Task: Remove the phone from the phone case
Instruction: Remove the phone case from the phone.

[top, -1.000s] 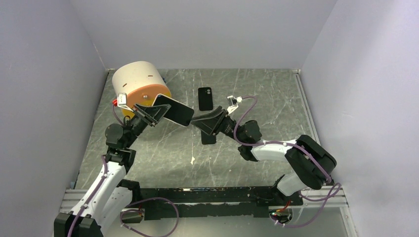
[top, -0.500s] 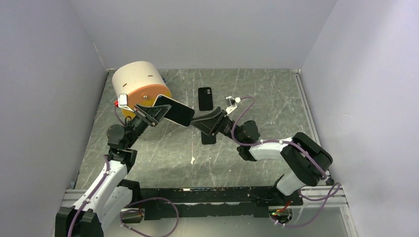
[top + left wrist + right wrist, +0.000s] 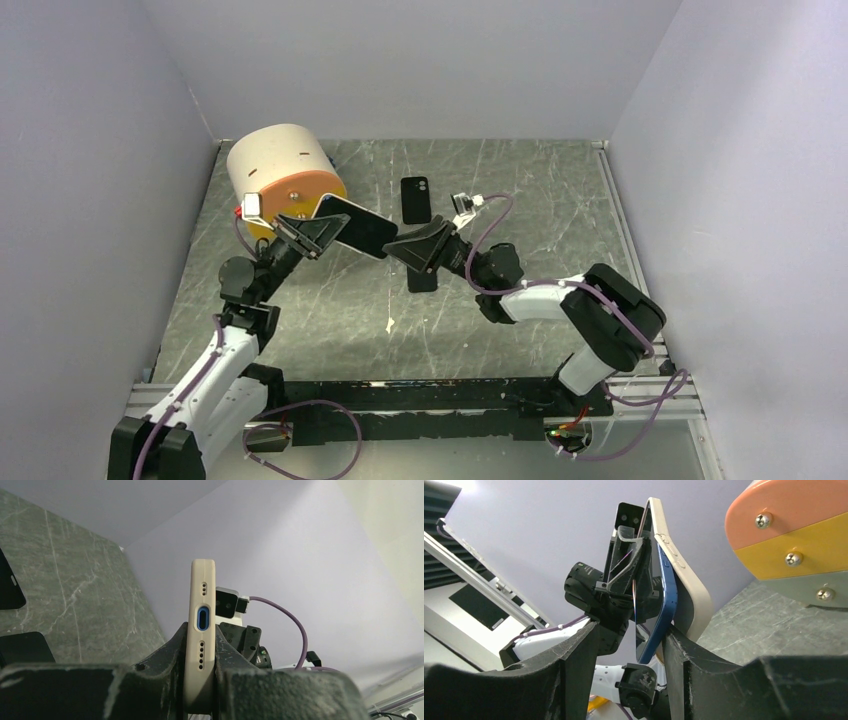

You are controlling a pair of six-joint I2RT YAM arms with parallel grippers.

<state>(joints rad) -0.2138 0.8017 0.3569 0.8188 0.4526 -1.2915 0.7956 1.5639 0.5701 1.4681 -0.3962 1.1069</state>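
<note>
One phone (image 3: 656, 615), in its case (image 3: 686, 585), is held in the air over the left half of the table (image 3: 520, 190). The left gripper (image 3: 312, 230) has it from the left, its fingers (image 3: 167, 655) clamped on the case's two faces at the end with the port. The left arm rises from its base and reaches up and back. The right arm is raised, folded at the elbow and stretched leftward. The right gripper (image 3: 398, 250) meets the phone's right end with its fingers (image 3: 574, 655) apart. That end sits between them, close against one finger and clear of the other.

We see a blue phone with a dark screen in a beige case. At the right end the phone's edge stands out of the case's lip. Just behind the left gripper lies a drum (image 3: 283, 175) with an orange face. A black phone (image 3: 416, 199) lies flat on the table behind the right gripper.
</note>
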